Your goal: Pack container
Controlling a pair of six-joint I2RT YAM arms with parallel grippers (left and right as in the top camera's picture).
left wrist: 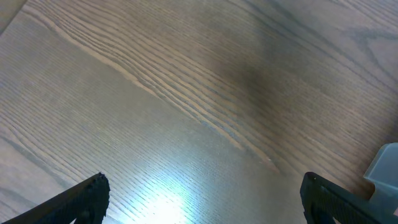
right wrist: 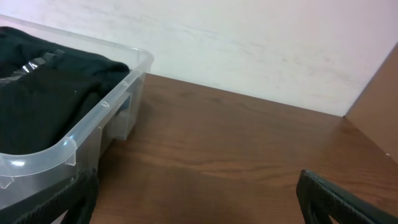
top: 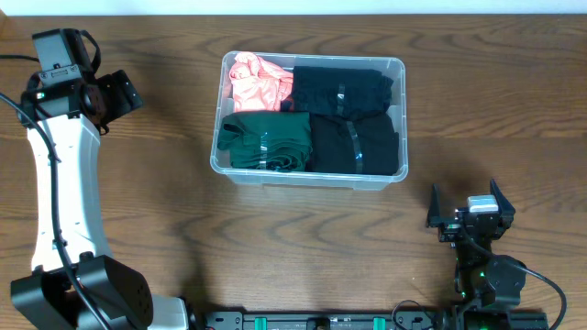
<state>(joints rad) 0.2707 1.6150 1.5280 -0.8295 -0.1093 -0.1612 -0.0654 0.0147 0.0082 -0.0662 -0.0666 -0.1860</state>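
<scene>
Counter (top: pixel 275 238): dark wood grain; everything is carried on it.

Container (top: pixel 312 181): set at the middle of the far half of the counter, upright, with no lid seen. Four folded piles fill it.

Container handling: it is judged stiff but light, with smooth clear walls that may slip or flex if pinched. Little weight is expected from the cloth load.

Where to take hold: the thick rim is judged the best place, gripped at a short side or near a rounded corner, where the lip stands clear of the cloth.

Black garments (top: pixel 348 115): two folded piles are stacked along the right side. They are soft and would give under pressure.

Green garment (top: pixel 266 142): folded and laid in the near-left quarter, touching the black pile.

Pink garment (top: pixel 260 82): crumpled in the far-left corner, looser than the rest.

Left end effector (left wrist: pixel 205 193): fingers are spread wide with nothing between them. It is held over bare counter, well apart from the container.

Right end effector (right wrist: pixel 196 193): fingers are spread and nothing is held. It is placed near the container's near-right corner, not touching it.
</scene>
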